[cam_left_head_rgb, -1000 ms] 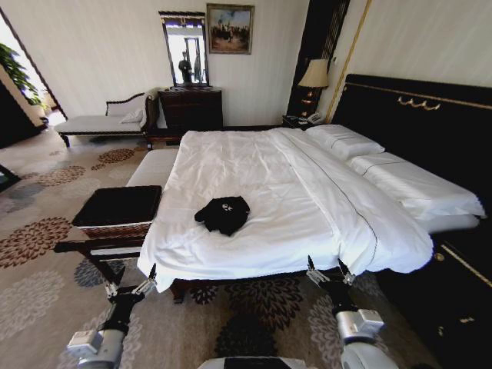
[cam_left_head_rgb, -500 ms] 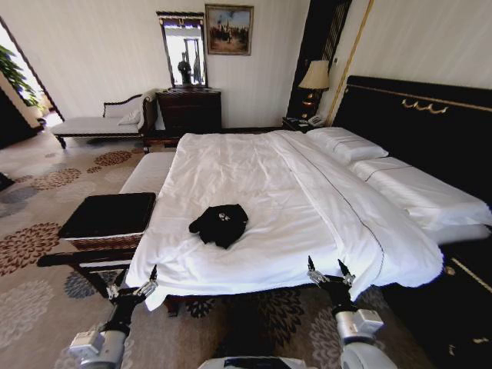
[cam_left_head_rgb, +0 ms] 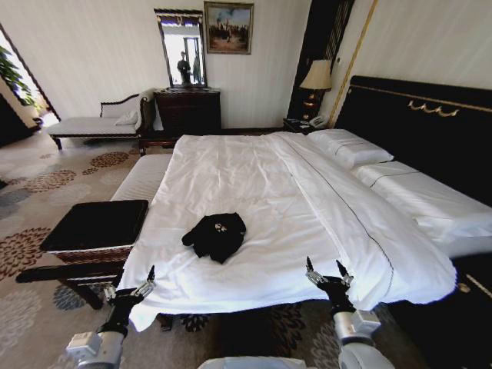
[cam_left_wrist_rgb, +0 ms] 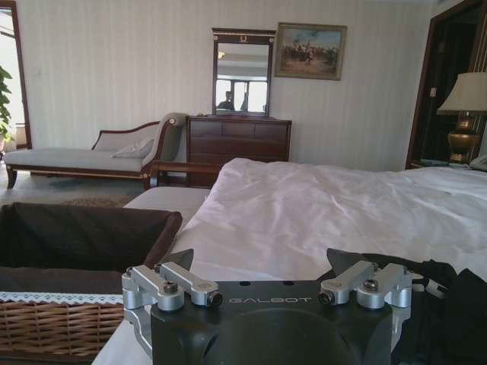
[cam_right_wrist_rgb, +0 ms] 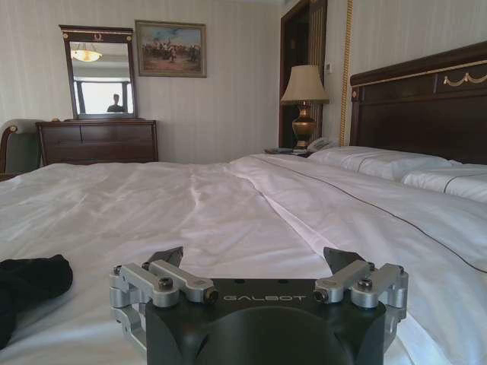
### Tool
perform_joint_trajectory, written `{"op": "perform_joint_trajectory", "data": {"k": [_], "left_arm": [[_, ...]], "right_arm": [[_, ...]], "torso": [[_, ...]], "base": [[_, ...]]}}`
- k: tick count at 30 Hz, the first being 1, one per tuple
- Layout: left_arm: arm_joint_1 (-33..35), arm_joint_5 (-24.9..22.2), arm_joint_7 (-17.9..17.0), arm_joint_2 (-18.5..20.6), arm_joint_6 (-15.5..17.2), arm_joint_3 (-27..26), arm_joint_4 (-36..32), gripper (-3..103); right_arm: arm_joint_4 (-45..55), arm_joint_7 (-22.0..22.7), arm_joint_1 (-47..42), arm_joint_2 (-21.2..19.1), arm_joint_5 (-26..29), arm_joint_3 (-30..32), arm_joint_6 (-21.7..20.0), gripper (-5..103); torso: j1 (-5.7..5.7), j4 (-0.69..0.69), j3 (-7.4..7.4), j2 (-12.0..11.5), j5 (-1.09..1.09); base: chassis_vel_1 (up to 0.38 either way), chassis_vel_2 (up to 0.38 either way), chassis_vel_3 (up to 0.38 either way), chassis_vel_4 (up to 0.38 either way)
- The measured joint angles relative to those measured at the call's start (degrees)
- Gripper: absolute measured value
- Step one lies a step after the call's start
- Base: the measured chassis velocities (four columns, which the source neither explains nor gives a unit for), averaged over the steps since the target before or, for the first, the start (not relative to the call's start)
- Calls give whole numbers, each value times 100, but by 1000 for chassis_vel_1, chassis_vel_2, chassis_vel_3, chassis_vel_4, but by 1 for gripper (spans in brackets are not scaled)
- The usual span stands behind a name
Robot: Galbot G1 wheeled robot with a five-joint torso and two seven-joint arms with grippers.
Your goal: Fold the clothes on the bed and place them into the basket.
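Note:
The clothes (cam_left_head_rgb: 215,234), a small crumpled black top, lie on the near part of the bed (cam_left_head_rgb: 254,177), left of its middle. The basket (cam_left_head_rgb: 96,227), brown wicker with a black lining, stands beside the bed's near left corner. My left gripper (cam_left_head_rgb: 131,283) hovers open at the bed's near edge, between the basket and the clothes. My right gripper (cam_left_head_rgb: 324,269) is open over the near edge, well to the right of the clothes. The left wrist view has the left gripper (cam_left_wrist_rgb: 259,262), the basket (cam_left_wrist_rgb: 53,327) and the clothes (cam_left_wrist_rgb: 449,304) close by. The right wrist view has the right gripper (cam_right_wrist_rgb: 253,257) and the clothes (cam_right_wrist_rgb: 30,285).
A pale cushioned bench (cam_left_head_rgb: 142,177) runs along the bed's left side beyond the basket. The basket rests on a dark wooden stand (cam_left_head_rgb: 69,273). A chaise longue (cam_left_head_rgb: 92,123), a dresser (cam_left_head_rgb: 188,108) and a lamp (cam_left_head_rgb: 315,77) line the far wall. Patterned carpet lies to the left.
The whole head view has shifted: the camera has come closer to the bed, so bed, clothes and basket sit lower and further left. Both grippers keep their open pose.

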Motion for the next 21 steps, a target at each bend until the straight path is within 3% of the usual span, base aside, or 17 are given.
{"op": "perform_joint_trajectory", "data": {"k": [21], "left_arm": [[-7,-21,-5,-23,-23,28,75,98]], "right_arm": [[-68,28,-2,31,-54,-26,41,100]], "torso": [[0,0,0,1,0]], "base": [[-93,81,91,-84]]}}
